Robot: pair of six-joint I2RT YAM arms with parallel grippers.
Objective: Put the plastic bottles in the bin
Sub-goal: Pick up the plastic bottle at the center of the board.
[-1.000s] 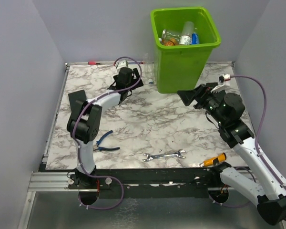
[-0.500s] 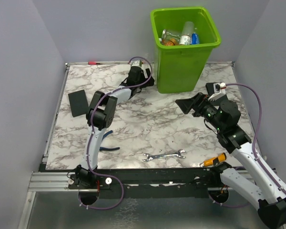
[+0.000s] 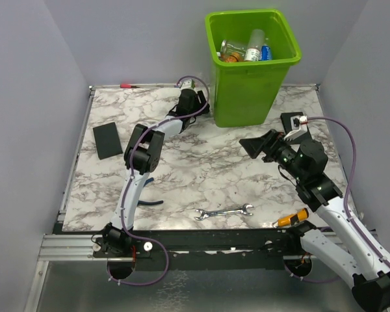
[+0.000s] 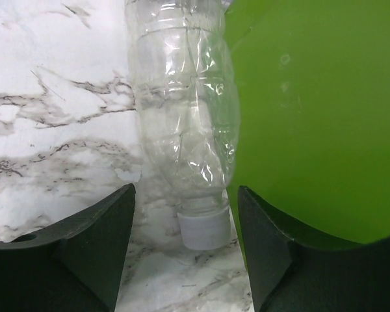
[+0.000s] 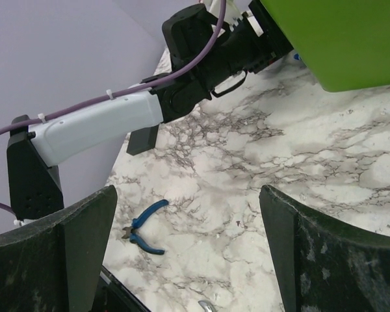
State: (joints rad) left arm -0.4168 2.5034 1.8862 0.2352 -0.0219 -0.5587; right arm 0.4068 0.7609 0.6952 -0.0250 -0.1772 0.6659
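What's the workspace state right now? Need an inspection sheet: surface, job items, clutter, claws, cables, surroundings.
Surface: white marble-pattern tabletop; damage: nothing seen.
Job's things: green bin at the far edge with several bottles inside; one crushed clear bottle outside, beside the bin's wall.
Clutter: wrench, orange-handled screwdriver, blue pliers, black pad, red pen-like item.
Claws: left claw open, astride the clear bottle's cap end, not gripping; right claw open, empty, above the table.
Cables: purple cable along each arm; snags: nothing seen.
Surroundings: plain walls on three sides; otherwise nothing seen.
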